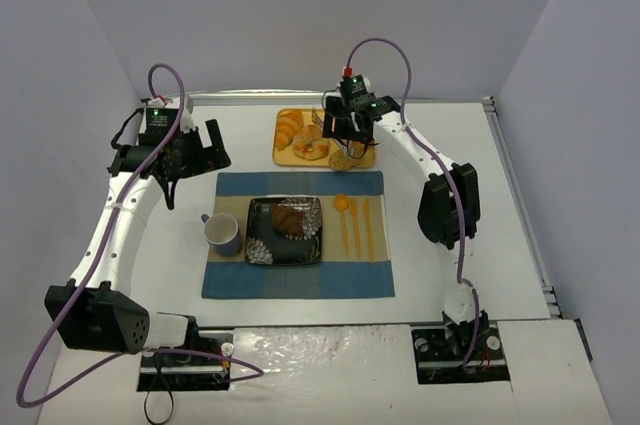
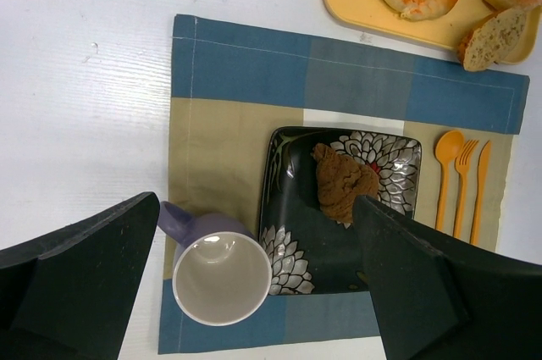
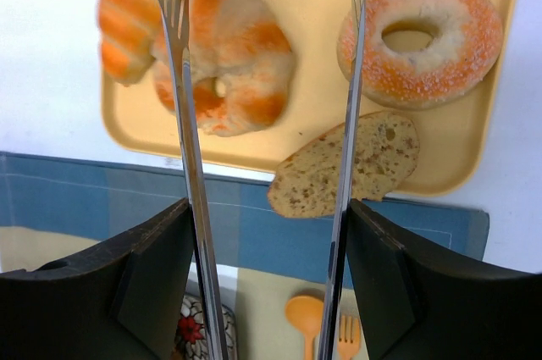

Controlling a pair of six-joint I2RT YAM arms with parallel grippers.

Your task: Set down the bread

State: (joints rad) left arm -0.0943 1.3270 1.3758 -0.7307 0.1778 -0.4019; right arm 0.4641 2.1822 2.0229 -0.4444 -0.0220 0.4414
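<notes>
A brown piece of bread [image 1: 290,217] [image 2: 343,182] lies on the dark flowered plate [image 1: 262,245] [image 2: 339,258]. A seeded bread slice [image 3: 347,165] [image 1: 341,159] hangs over the near edge of the yellow tray [image 1: 282,153] [image 3: 313,55]. My right gripper [image 1: 345,123] [image 3: 267,233] hovers over the tray, shut on metal tongs [image 3: 182,123]. The tongs' two arms stand apart above the pastries with nothing between them. My left gripper [image 1: 205,150] [image 2: 256,203] is open and empty, high above the mug and plate.
The tray also holds a croissant [image 3: 123,21], an orange-streaked bagel [image 3: 233,55] and a sugared doughnut [image 3: 423,38]. A purple mug [image 1: 222,233] [image 2: 222,279] and an orange spoon, fork and knife [image 1: 355,225] [image 2: 461,178] lie on the blue-and-tan placemat [image 1: 300,280].
</notes>
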